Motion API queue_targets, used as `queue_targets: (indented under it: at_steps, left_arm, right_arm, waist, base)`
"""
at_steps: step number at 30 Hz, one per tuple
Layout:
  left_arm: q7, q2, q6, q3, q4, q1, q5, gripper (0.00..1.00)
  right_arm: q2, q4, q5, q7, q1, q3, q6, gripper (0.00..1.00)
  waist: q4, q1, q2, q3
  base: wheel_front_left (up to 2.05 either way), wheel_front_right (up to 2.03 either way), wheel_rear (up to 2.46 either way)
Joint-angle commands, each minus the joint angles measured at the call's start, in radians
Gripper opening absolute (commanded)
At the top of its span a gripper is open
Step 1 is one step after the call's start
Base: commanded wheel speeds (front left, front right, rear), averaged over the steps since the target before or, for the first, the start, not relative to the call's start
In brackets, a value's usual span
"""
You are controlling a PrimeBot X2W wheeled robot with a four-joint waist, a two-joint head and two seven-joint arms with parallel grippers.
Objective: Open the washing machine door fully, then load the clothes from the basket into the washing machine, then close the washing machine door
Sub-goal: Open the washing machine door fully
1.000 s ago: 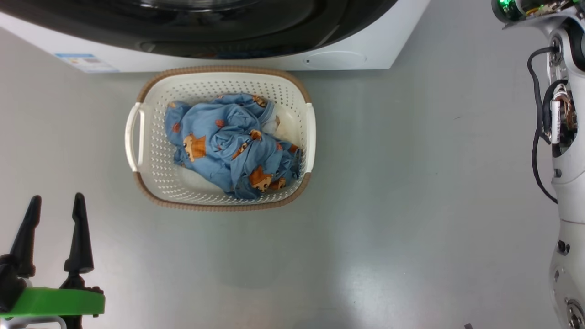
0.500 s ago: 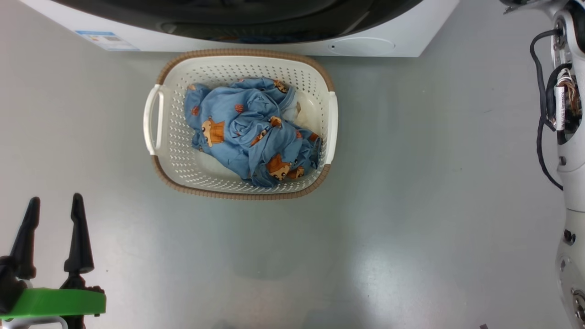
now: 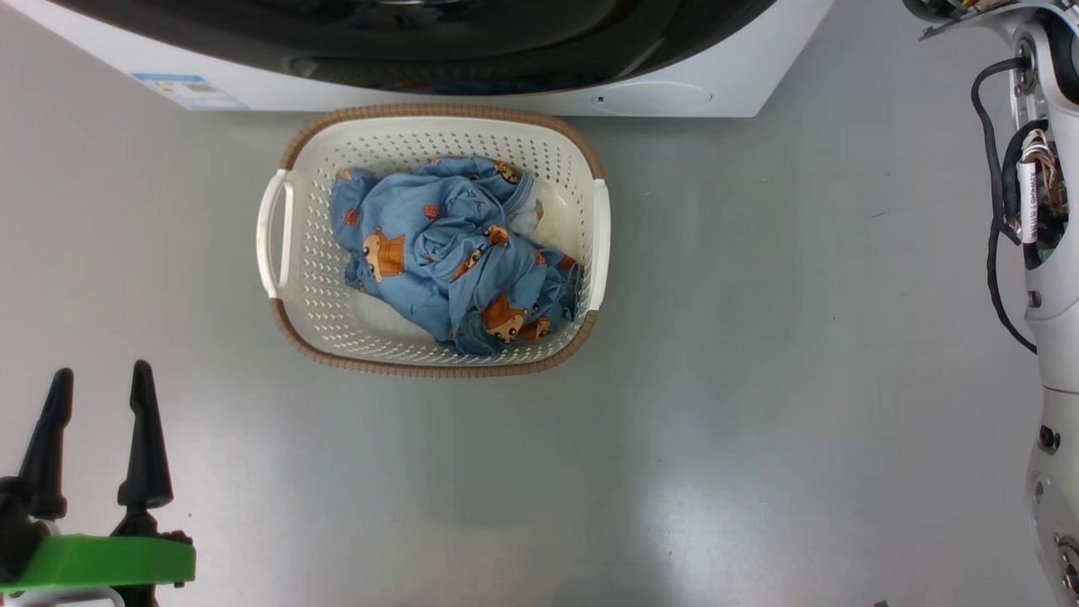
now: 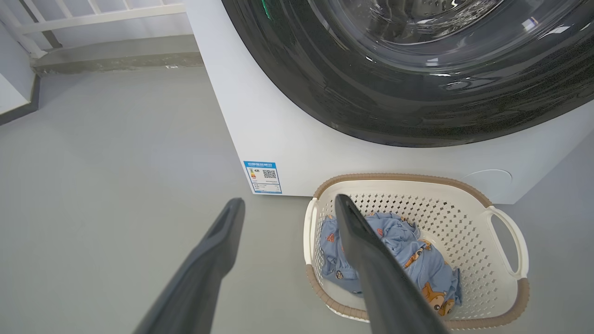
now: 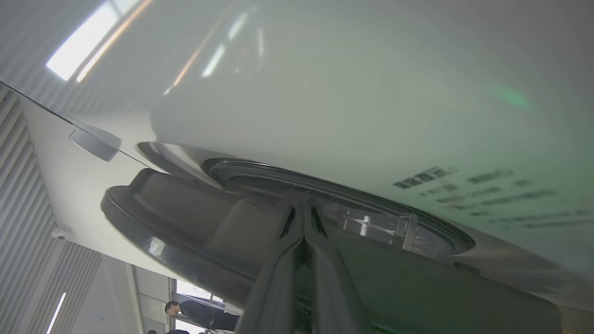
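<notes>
While the left end effector (image 3: 102,371) gapes empty, the basket (image 3: 434,368) (holding the clothes (image 3: 438,253)) sits well ahead, rightward.

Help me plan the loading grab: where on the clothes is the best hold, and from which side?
Pinch the crumpled fold near the middle of the clothes, coming straight down from above. The heap lies loose inside the basket, whose walls likely block a sideways approach; the bunched ridge offers something to close on.
</notes>
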Motion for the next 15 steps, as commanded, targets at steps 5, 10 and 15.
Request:
queue_targets:
  at_steps: [5,10,15]
  left_arm:
    - [-0.009,0.036,-0.003,0.046,-0.016,0.028,-0.006,1.0]
    - [-0.009,0.036,-0.003,0.047,-0.022,0.027,-0.007,1.0]
    - [-0.009,0.035,-0.003,0.054,-0.022,0.027,-0.008,1.0]
  right_arm:
    - [0.023,-0.007,0.015,0.012,0.011,0.021,-0.001,0.0]
    - [0.04,0.004,0.006,0.006,0.019,0.035,-0.001,0.0]
    - [0.053,0.01,0.008,0.006,0.018,0.043,-0.001,0.0]
  waist:
    - [-0.008,0.0,0.0,-0.007]
    - [-0.005,0.0,0.0,0.0]
    - [0.005,0.0,0.0,0.004]
  base:
    - [0.0,0.0,0.0]
    - [0.0,0.0,0.0]
    - [0.0,0.0,0.0]
